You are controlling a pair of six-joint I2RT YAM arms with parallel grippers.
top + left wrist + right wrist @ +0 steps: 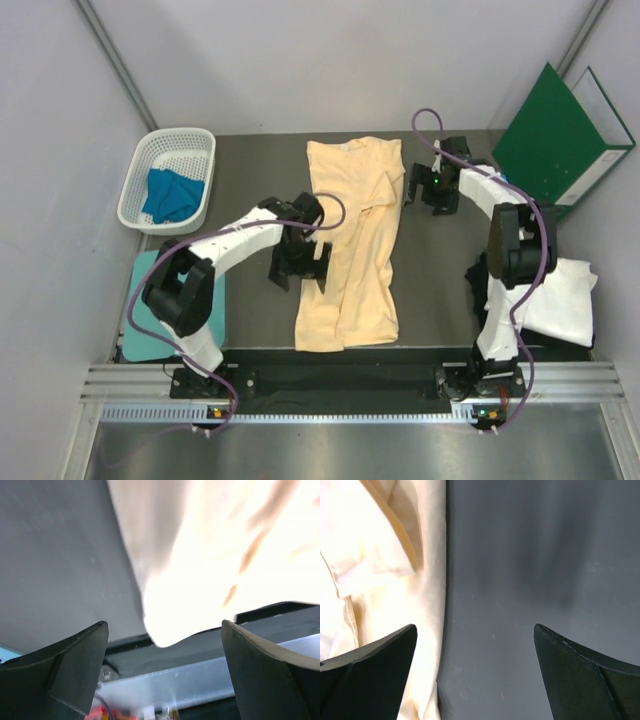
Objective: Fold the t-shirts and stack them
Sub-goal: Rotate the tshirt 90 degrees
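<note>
Lying lengthwise mid-worktop [250,160], the peach t-shirt [350,250] has its sleeves folded in. The left gripper [300,268] at its left edge and the right gripper [426,190] beside its far right edge have jaws spread, empty. Best to grip matching corners and lift evenly.

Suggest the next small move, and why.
Probably move the left gripper to the peach t-shirt's far left corner. Its jaws stand open, they hang over the shirt's left edge, and the shirt lies as a long strip, not yet folded crosswise.
</note>
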